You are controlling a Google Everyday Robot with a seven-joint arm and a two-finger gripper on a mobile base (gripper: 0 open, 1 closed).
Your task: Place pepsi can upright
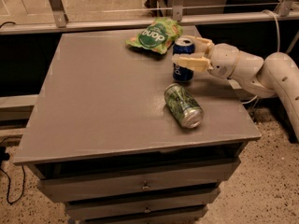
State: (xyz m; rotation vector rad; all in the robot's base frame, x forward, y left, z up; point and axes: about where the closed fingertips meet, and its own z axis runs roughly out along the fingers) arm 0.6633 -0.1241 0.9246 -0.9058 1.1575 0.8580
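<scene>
The pepsi can (182,70) is dark blue with a silver top. It stands upright on the grey table (93,101) at the back right. My gripper (190,52) reaches in from the right, with one tan finger (188,62) across the can's front and the other behind its top. The gripper is opening around the can. The white arm (261,73) stretches off past the table's right edge.
A green patterned can (183,105) lies on its side just in front of the pepsi can. A green snack bag (154,35) lies at the back, to the can's left. A metal rail (117,23) runs behind the table, and drawers (140,185) sit below its front edge.
</scene>
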